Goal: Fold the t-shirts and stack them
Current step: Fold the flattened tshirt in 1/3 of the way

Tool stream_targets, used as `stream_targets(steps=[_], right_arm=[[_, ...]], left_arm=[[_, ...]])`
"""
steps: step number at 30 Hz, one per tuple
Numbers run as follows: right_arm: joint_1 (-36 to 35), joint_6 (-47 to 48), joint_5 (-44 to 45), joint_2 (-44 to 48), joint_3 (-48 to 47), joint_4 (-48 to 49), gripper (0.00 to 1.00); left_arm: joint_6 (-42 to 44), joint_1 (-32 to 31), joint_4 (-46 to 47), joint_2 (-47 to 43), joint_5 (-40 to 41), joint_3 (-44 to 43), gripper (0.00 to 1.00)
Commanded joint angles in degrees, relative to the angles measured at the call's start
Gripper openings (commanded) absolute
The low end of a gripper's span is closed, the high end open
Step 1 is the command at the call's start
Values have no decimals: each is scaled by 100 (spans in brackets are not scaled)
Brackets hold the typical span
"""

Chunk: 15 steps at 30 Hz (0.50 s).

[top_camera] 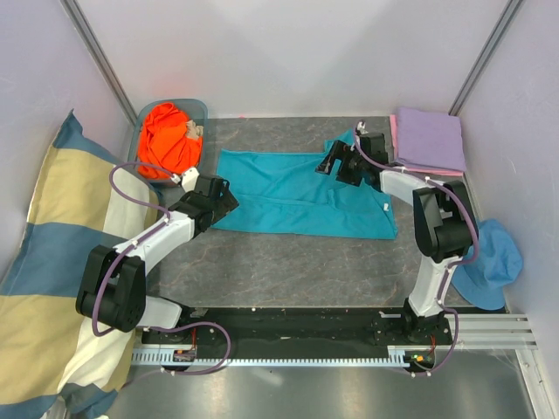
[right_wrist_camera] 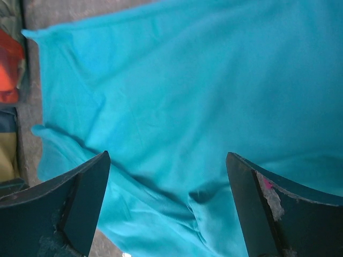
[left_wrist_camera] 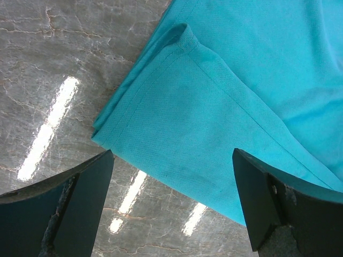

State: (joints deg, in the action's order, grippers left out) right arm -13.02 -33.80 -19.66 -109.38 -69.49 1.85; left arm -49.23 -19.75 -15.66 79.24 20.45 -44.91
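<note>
One shirt [top_camera: 297,196] lies spread at the centre of the table [top_camera: 288,271]. Behind its left end stands a bin [top_camera: 203,106] with a bundled shirt [top_camera: 168,140] in it. At the far right corner an upper shirt [top_camera: 430,138] rests on a lower shirt [top_camera: 394,138], both folded. A hat [top_camera: 489,262] lies at the right edge, nearer side. A pillow [top_camera: 52,244] lies along the left.
</note>
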Motion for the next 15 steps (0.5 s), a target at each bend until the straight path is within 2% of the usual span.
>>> stream_targets(steps=[1, 4, 8, 15], right_arm=[[10, 427, 32, 101, -530, 27, 98], [18, 620, 321, 461, -486, -323, 98], [10, 612, 980, 1233, 223, -694, 98], [10, 585, 1527, 2534, 1165, -1160, 98]], left_arm=[[28, -29, 195, -14, 65, 43, 100], [72, -38, 204, -84, 126, 70, 100], [107, -47, 186, -128, 337, 113, 100], [151, -64, 265, 126, 188, -27, 100]])
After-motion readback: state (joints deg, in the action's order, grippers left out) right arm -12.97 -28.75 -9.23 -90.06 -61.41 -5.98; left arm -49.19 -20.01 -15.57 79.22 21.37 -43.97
